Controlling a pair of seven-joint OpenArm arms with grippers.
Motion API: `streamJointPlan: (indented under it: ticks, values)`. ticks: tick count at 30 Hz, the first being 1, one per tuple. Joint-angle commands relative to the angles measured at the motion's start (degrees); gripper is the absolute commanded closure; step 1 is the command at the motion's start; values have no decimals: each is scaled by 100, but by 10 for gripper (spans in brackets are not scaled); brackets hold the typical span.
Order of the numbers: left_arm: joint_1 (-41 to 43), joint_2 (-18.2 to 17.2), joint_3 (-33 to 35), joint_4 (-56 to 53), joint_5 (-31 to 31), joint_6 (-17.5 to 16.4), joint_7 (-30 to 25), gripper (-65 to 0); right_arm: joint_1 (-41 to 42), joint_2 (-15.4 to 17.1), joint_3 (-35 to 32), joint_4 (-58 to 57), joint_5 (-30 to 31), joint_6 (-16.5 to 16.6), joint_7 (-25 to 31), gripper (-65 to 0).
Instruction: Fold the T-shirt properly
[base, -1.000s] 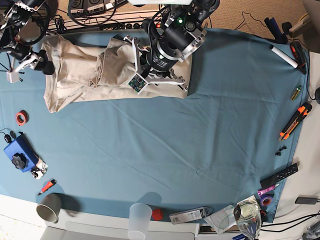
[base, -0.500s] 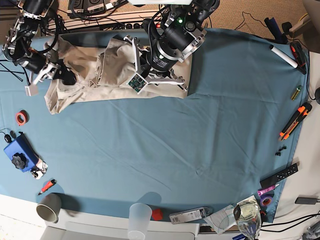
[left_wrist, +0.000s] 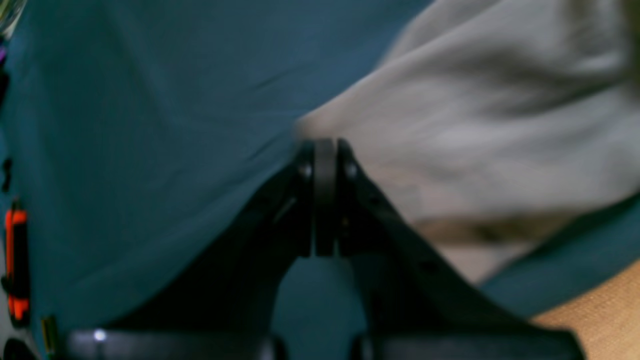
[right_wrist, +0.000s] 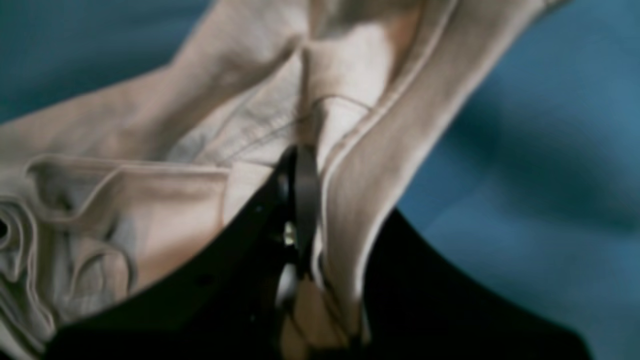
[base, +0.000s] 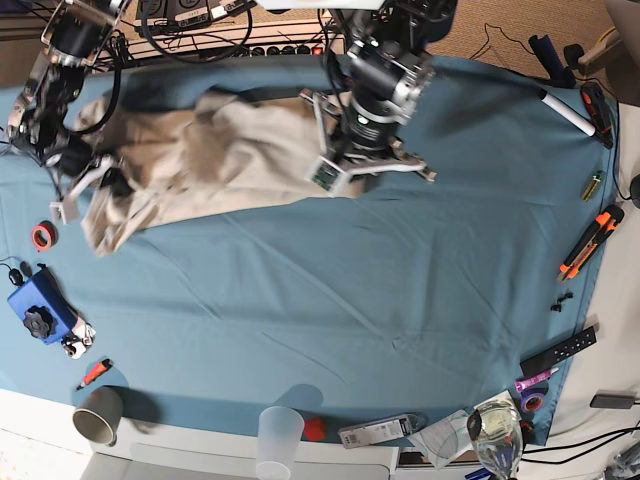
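The beige T-shirt lies bunched and stretched across the back left of the blue tablecloth. My left gripper is at the shirt's right end. In the left wrist view it is shut, with the blurred shirt edge at its tip. My right gripper is at the shirt's left end. In the right wrist view it is shut on a seamed fold of the shirt, and cloth runs between the fingers. The collar and label do not show.
Along the left edge are a red tape roll, a blue device and a paper cup. A plastic cup and a glass stand at the front. An orange knife and white marker lie right.
The right gripper has come in onto the shirt's left end and pulled it down. The left arm has moved right and turned, and the shirt is now more bunched and drawn out.
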Motion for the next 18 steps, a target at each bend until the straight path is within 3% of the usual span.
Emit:
streamJointPlan:
  ticks: [1, 5, 10, 13, 16, 18]
  values:
    - [-26, 22, -212, 85, -87, 33, -96, 0, 208, 149, 33, 70, -120, -116, 179, 0]
    - [-24, 22, -1054, 85, -859, -22, -127, 0, 662, 254, 33, 70, -610, -308, 385, 0]
    - [-24, -229, -1792, 85, -1816, -286, -129, 0, 1049, 455, 31, 79, -525, -407, 105, 0]
    - [-24, -413, -1967, 85, -2129, -334, -129, 0, 1106, 446, 31, 107, 240, -273, -643, 0]
    - [-20, -435, -2063, 85, -2127, -284, -127, 0, 1062, 382, 31, 297, 1281, -21, -1390, 0]
    - [-9, -435, -2087, 85, -2127, -260, -127, 0, 1019, 348, 11, 494, 1810, -21, -1667, 0]
